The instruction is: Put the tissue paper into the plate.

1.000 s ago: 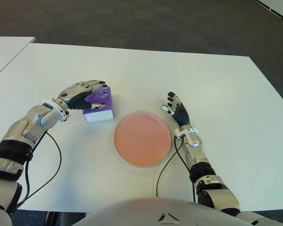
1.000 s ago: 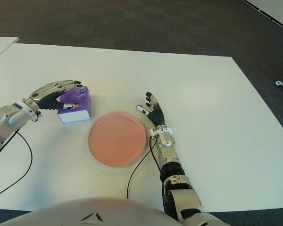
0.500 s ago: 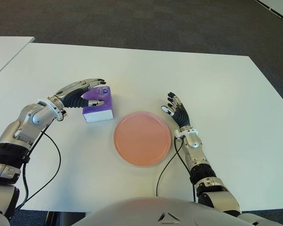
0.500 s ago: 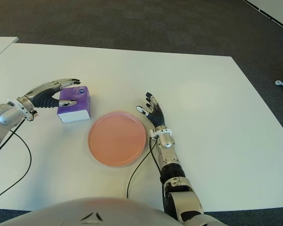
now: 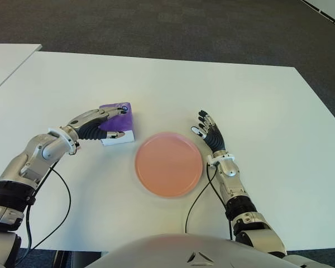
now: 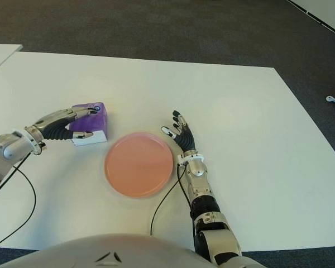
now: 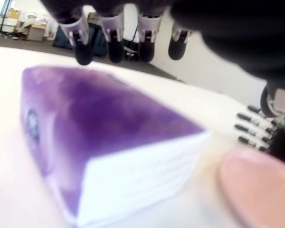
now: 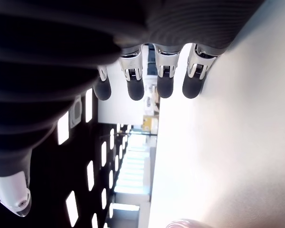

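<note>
I see the tissue paper, a purple pack with a white lower edge, lying on the white table just beside the pink plate, on the plate's far left side and not in it. My left hand is at the pack from the robot's left. In the eye views the long fingers reach over the purple top and the thumb shows against the near white edge, so the hand frames the pack. In the left wrist view the fingertips hang a little above the top face with a gap under them, so I read the hand as spread around the pack and not yet closed on it; whether the thumb touches I cannot tell. The pack sits flat on the table.

My right hand shows just beside the plate on its right side, fingers straight and fanned slightly apart, holding nothing; the right wrist view confirms four extended fingers over bare table. A black cable loops near the plate's front right edge
</note>
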Robot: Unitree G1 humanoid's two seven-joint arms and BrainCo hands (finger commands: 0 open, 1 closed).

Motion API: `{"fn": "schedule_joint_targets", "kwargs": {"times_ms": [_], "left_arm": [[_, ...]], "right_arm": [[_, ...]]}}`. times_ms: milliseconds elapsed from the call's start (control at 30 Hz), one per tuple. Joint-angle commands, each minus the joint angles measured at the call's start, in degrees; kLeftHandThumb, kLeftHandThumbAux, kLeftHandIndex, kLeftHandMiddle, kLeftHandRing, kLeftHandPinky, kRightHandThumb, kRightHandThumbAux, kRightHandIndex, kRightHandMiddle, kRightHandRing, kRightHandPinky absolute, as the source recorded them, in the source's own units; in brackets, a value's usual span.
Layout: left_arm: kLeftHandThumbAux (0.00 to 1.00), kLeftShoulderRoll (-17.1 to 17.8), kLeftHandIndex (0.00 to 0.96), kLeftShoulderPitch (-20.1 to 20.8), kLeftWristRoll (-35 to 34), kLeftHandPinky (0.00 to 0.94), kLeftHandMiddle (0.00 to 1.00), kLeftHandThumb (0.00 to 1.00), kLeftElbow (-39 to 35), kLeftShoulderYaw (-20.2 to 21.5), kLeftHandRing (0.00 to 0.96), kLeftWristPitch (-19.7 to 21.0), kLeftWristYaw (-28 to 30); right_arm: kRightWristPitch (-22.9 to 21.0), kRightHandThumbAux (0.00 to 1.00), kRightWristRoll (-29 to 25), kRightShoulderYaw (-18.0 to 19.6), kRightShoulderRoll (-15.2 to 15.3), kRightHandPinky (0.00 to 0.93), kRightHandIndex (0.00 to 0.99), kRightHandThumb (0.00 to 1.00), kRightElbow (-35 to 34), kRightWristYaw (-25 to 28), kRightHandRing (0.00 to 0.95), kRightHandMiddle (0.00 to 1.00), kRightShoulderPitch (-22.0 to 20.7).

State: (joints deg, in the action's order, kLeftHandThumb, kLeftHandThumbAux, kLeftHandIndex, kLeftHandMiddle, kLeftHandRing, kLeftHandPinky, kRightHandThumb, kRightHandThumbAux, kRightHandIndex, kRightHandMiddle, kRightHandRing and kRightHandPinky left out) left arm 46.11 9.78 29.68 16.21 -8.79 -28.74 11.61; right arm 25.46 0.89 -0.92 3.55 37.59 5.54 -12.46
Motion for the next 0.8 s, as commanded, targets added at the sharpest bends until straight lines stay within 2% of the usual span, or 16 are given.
{"fn": "schedule_joint_targets", "kwargs": {"times_ms": [33, 400, 800], "left_arm": [[0.252, 0.35, 0.000, 0.48, 5.45, 0.000, 0.000, 0.155, 1.23, -1.66, 0.000, -1.07, -3.32], [0.248, 0.27, 0.000, 3.21, 14.93, 0.000, 0.000, 0.123, 6.27, -5.72, 0.000, -1.80, -10.76], [0.260, 0.01, 0.000, 6.79, 21.43, 0.000, 0.000, 0.089, 11.90, -10.24, 0.000, -2.02, -19.33]], "right_arm": [[-4.73, 0.588, 0.49, -0.32, -0.16, 0.000, 0.000, 0.000, 3.55, 0.17, 0.000, 0.013, 5.52], [-4.75, 0.580, 0.14, -0.22, -0.27, 0.000, 0.000, 0.000, 3.62, 0.31, 0.000, 0.012, 5.53], [-4.82, 0.585, 0.04, -0.17, -0.22, 0.000, 0.000, 0.000, 3.67, 0.41, 0.000, 0.019, 5.64]]}}
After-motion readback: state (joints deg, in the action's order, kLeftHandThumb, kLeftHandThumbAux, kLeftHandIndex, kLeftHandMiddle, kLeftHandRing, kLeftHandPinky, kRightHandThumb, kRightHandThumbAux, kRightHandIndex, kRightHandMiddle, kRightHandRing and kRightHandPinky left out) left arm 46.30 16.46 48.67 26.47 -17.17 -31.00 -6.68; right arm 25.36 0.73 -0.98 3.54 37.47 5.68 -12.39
